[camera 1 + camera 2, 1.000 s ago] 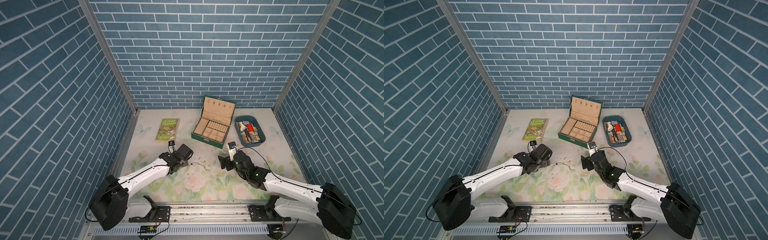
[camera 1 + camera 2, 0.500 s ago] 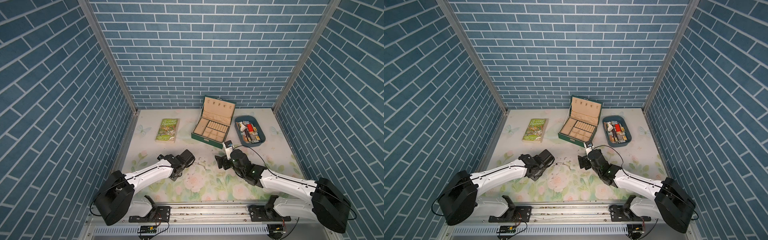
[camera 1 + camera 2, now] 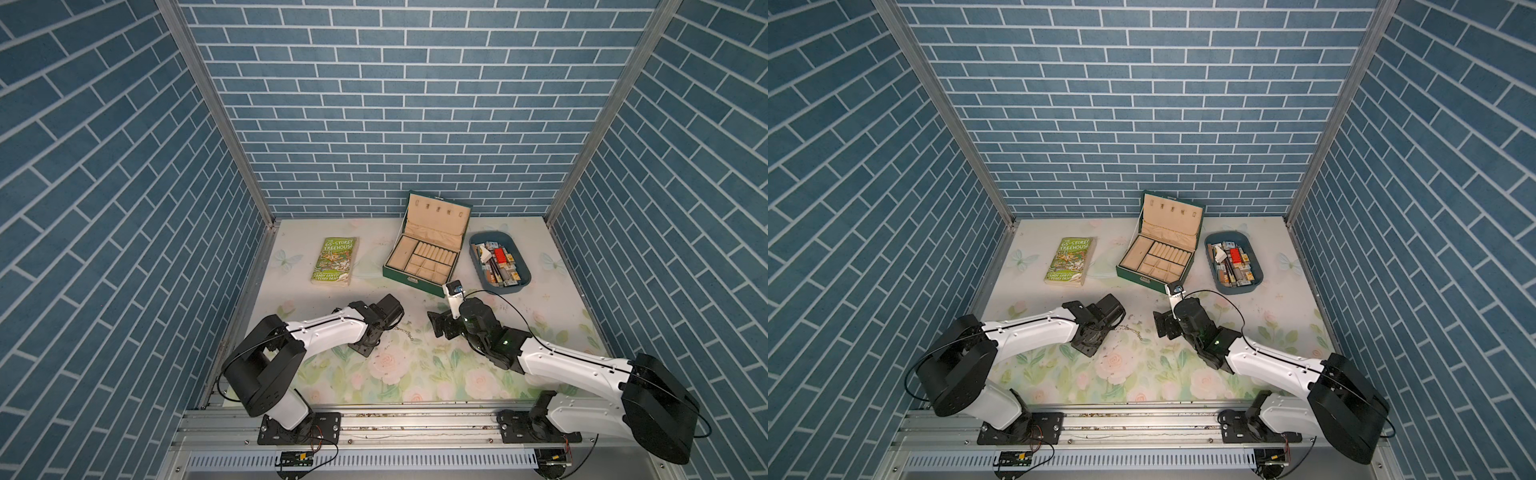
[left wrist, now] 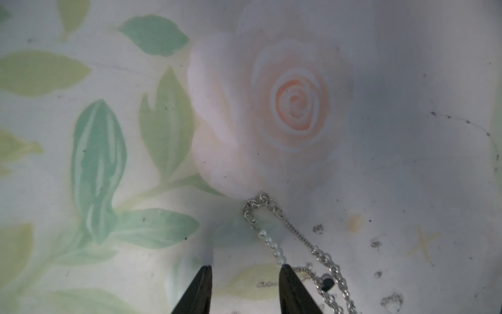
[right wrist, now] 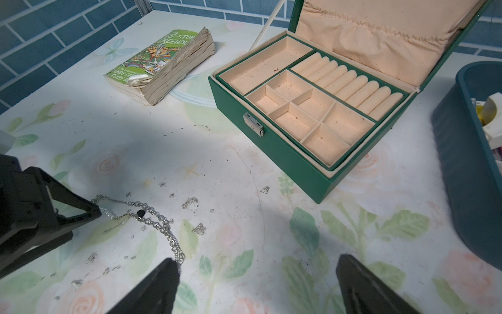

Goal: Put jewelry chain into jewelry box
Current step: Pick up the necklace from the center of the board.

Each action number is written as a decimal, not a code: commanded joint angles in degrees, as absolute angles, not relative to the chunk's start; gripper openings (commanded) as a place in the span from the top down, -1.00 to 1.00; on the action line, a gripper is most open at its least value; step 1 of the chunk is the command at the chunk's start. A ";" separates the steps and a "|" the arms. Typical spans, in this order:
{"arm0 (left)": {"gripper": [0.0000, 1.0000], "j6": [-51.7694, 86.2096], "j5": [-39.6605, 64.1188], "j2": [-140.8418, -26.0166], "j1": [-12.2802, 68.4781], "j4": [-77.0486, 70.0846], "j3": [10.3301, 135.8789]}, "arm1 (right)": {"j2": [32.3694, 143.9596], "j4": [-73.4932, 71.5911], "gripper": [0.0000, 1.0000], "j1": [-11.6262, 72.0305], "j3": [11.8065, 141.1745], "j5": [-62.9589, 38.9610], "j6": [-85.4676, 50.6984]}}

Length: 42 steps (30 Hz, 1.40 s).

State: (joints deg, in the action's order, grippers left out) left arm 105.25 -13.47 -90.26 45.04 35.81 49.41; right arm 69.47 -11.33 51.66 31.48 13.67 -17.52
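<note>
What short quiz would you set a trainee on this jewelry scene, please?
1. True or false: the jewelry chain lies inside the jewelry box.
2. Which thing lies on the box's side opposite the blue tray? A: a mug. B: the Treehouse paperback. C: a pair of scissors.
3. Fill in: the right gripper has its jaws ____, with nothing between them.

Key: 1. False: the chain lies on the table, and the box's compartments show no chain. 2. B. 3. open.
</note>
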 commanded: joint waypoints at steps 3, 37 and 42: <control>0.12 106.01 -13.59 -91.93 45.06 35.82 50.98 | 67.86 -10.58 -0.90 51.86 31.99 13.54 -16.51; 0.34 97.71 -5.78 -108.33 38.45 46.84 61.09 | 61.88 -9.14 -0.90 51.88 31.29 15.56 -16.59; 0.47 97.53 -5.59 -109.81 38.47 46.76 61.25 | 60.65 -8.67 -0.90 51.86 31.00 16.03 -16.61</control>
State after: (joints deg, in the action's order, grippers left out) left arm 98.52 -6.63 -104.81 39.22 46.41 64.36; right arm 62.04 -10.37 51.66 31.44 14.74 -17.52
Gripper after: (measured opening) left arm 0.272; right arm 0.951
